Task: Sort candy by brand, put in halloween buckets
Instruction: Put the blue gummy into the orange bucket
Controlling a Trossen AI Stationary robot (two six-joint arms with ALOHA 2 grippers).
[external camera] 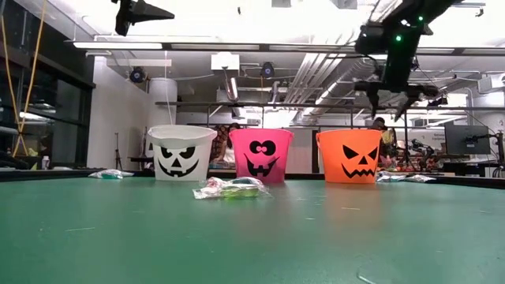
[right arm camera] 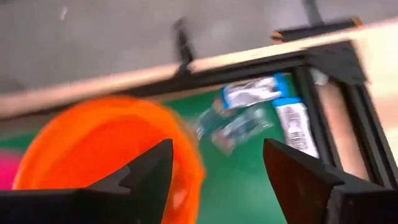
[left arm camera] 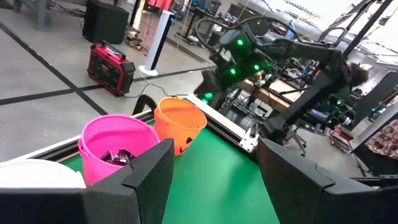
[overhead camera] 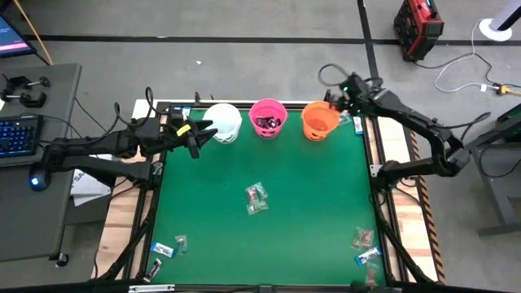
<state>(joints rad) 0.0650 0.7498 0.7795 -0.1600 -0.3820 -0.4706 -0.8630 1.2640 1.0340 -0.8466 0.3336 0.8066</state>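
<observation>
Three buckets stand in a row by the table's far edge: white (overhead camera: 222,122), pink (overhead camera: 268,116) with dark candy inside, orange (overhead camera: 320,120). My left gripper (overhead camera: 203,133) hovers open and empty just left of the white bucket; its wrist view looks past the pink bucket (left arm camera: 118,146) toward the orange one (left arm camera: 180,124). My right gripper (overhead camera: 335,102) hangs open and empty over the orange bucket's far right rim (right arm camera: 106,149); the low view shows it (external camera: 390,95) above that bucket (external camera: 349,155). A small candy heap (overhead camera: 256,198) lies at the table's centre.
More candy lies at the near left corner (overhead camera: 167,247), the near right corner (overhead camera: 366,244), the far right corner beside the orange bucket (right arm camera: 249,118) and the far left corner (overhead camera: 181,110). A black frame rail (overhead camera: 370,171) borders the green mat. A desk with a keyboard (overhead camera: 18,134) stands left.
</observation>
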